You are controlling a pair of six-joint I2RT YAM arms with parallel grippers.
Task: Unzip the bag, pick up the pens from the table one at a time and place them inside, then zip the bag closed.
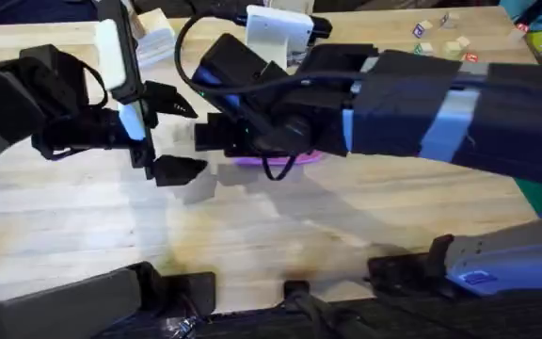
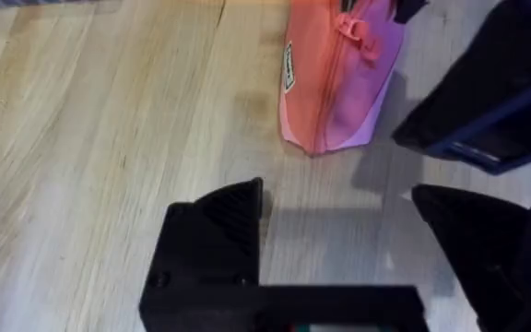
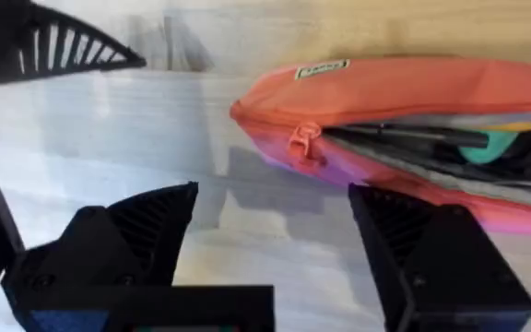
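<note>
The bag (image 3: 404,138) lies on the worktop (image 1: 280,235), long side across the right wrist view, filling the upper right of that frame. Its zipper is drawn back most of the way, the pull tab (image 3: 303,140) sitting near the closed end by a small label. Through the gap dark slim objects and a teal-coloured piece show inside; which of them are pens cannot be told. In the overhead view a strip of the bag (image 1: 280,160) peeks out, pink, near the middle of the frame, under the right arm that reaches across from the right edge. In the left wrist view the closed end of the bag (image 2: 335,83) sits at the top centre, zipper tab up.

The right hand (image 3: 275,231) hovers just beside the bag, jaws spread wide, grasping nothing. The left hand (image 2: 339,217) is likewise released, its fingers apart over bare wood near the bag's end; overhead it stands left of centre (image 1: 172,137).

At the upper right of the overhead frame small coloured blocks (image 1: 445,38) lie well apart from the bag.
</note>
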